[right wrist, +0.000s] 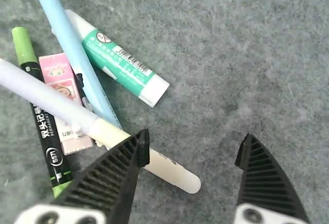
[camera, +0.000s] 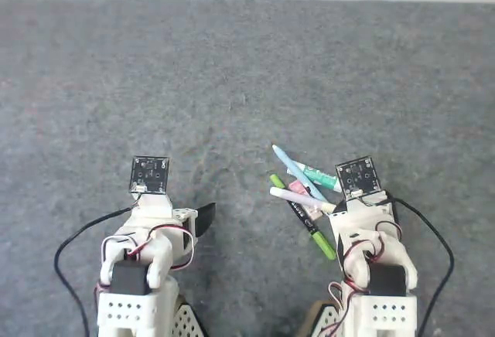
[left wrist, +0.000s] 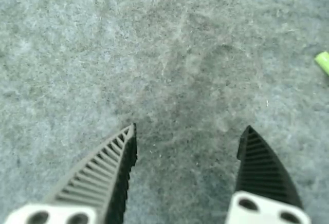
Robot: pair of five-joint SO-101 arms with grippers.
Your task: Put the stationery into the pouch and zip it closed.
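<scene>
Heaped loosely toward the near edge of the grey felt table (camera: 232, 66), right of its middle: a light blue pen (right wrist: 72, 49), a lilac pen (right wrist: 46, 98) with a cream cap lying across it, a black marker (right wrist: 41, 129) with a green cap, a pink eraser (right wrist: 56, 77) and a teal-and-white stick (right wrist: 121, 62). Poised at the heap's right side, the right tool (right wrist: 196, 134) spread wide and gripping nothing, one fingertip over the cream cap. Over bare felt to the heap's left, the left tool (left wrist: 190, 128), likewise wide open and empty.
</scene>
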